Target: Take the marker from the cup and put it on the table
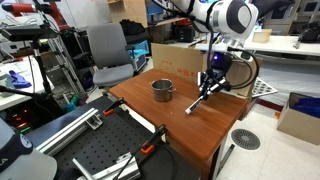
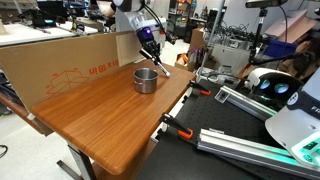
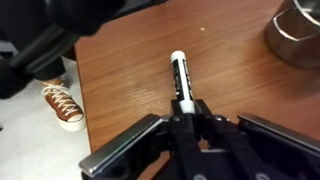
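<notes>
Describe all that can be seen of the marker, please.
The marker is a slim white stick with a black band, plastic by its look. The tool is shut on its rear end. It is out of the cup, tilted, tip down toward the wooden table; contact cannot be told.

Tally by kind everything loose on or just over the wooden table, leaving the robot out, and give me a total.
Metal cups: 1, the cup, standing on the table.
Markers: 1, the marker, gripped at one end by the gripper, outside the cup.
Total: 2
</notes>
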Action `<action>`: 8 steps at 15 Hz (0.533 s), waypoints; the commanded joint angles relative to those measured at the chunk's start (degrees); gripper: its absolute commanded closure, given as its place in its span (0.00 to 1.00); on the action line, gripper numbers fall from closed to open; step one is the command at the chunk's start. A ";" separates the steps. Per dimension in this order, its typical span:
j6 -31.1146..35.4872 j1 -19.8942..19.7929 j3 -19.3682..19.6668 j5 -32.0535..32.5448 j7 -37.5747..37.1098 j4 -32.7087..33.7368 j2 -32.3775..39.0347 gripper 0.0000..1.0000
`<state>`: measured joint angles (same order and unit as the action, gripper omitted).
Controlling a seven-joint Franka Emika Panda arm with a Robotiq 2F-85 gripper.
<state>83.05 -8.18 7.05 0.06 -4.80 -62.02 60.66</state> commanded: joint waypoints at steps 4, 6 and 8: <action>-5.11 -0.15 0.08 1.57 -1.32 8.75 5.06 0.39; -6.16 -0.29 -0.05 1.40 -1.16 9.85 5.64 0.25; -6.84 -0.33 -0.11 1.37 -1.04 10.76 6.04 0.11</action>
<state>79.77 -8.18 7.13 0.91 -5.23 -56.47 63.92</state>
